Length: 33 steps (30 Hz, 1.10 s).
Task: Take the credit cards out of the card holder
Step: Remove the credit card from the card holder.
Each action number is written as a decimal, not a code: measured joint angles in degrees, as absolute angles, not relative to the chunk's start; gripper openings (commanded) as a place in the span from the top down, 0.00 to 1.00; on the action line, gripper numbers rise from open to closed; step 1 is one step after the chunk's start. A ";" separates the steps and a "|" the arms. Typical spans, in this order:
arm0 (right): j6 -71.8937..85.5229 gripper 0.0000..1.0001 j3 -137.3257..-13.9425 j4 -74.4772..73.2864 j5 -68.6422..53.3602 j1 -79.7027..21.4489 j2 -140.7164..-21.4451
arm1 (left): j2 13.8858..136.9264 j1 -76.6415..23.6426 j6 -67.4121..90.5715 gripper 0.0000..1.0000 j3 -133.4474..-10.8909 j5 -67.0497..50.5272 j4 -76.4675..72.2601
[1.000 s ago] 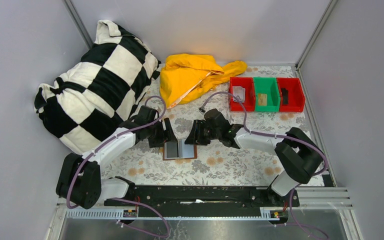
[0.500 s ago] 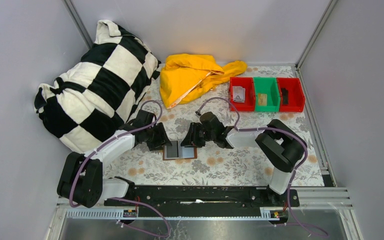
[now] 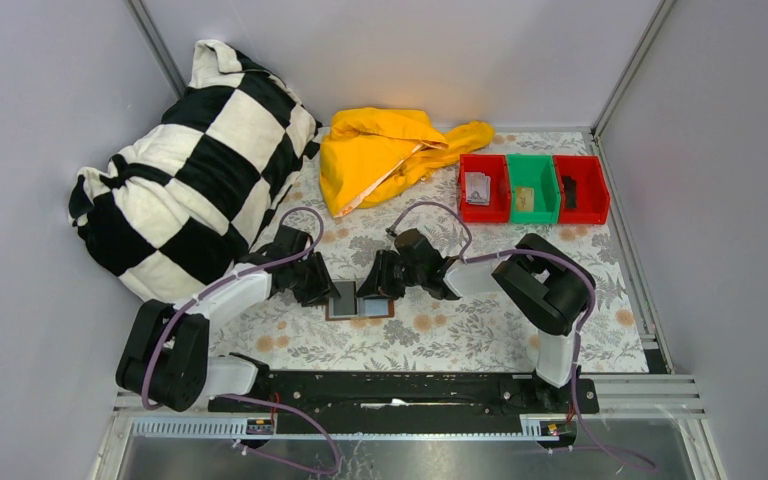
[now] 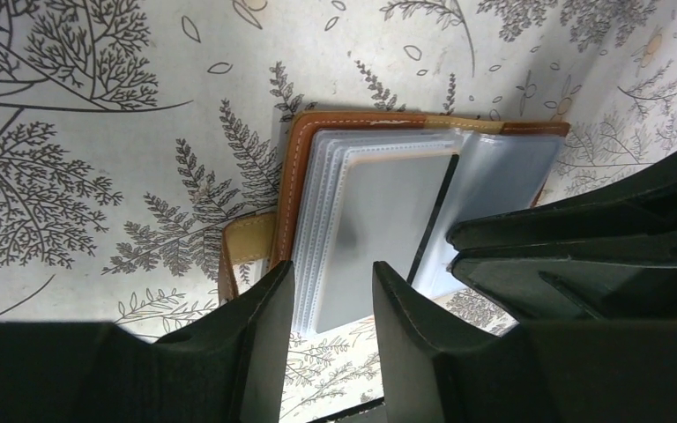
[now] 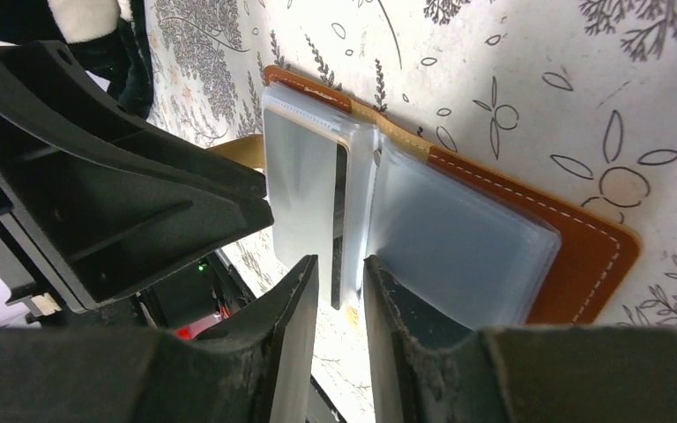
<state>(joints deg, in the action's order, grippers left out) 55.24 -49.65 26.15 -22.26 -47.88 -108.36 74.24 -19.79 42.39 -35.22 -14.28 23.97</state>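
Observation:
The card holder (image 3: 360, 301) lies open on the floral cloth, brown leather outside and grey clear pockets inside; it also shows in the left wrist view (image 4: 379, 220) and the right wrist view (image 5: 458, 238). My left gripper (image 3: 322, 286) is at its left half, jaws open over the stacked pockets (image 4: 333, 295). My right gripper (image 3: 376, 288) is at the middle fold, jaws narrowly open astride a thin dark pocket edge (image 5: 341, 220), with a gap showing on both sides (image 5: 341, 291). A tan credit card (image 3: 525, 198) lies in the green bin. I cannot tell whether the pockets hold cards.
Red, green and red bins (image 3: 534, 166) stand in a row at the back right; the left red one holds a grey card-like thing (image 3: 477, 188). A yellow garment (image 3: 390, 150) lies at the back. A black-and-white checked cushion (image 3: 190, 170) fills the left.
My right arm has folded and its gripper has come down to the wallet's middle. My left gripper has moved a little nearer to the wallet's left half.

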 measured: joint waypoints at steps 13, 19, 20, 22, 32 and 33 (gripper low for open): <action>57.54 0.71 -50.19 29.34 -23.57 -48.34 -111.02 | 76.77 -19.73 42.57 0.68 -34.65 -14.83 22.22; 58.59 0.77 -50.17 30.83 -23.55 -48.34 -111.50 | 77.01 -19.66 42.54 0.74 -34.61 -15.46 21.69; 58.74 0.77 -50.17 30.81 -23.55 -48.34 -111.53 | 77.01 -19.64 42.54 0.75 -34.61 -15.55 21.69; 58.85 0.76 -50.15 30.81 -23.51 -48.34 -111.53 | 77.01 -19.55 42.54 0.76 -34.61 -15.73 21.58; 58.89 0.72 -50.06 30.61 -23.18 -48.34 -111.53 | 76.97 -19.38 42.57 0.76 -34.33 -16.38 20.82; 58.72 0.72 -50.06 30.39 -23.11 -48.34 -111.53 | 76.97 -19.38 42.57 0.77 -34.30 -16.49 20.73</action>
<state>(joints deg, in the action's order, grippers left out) 58.72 -50.06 30.39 -23.11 -48.34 -111.53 76.97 -19.38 42.57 -34.30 -16.49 20.73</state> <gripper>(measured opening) 0.275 0.245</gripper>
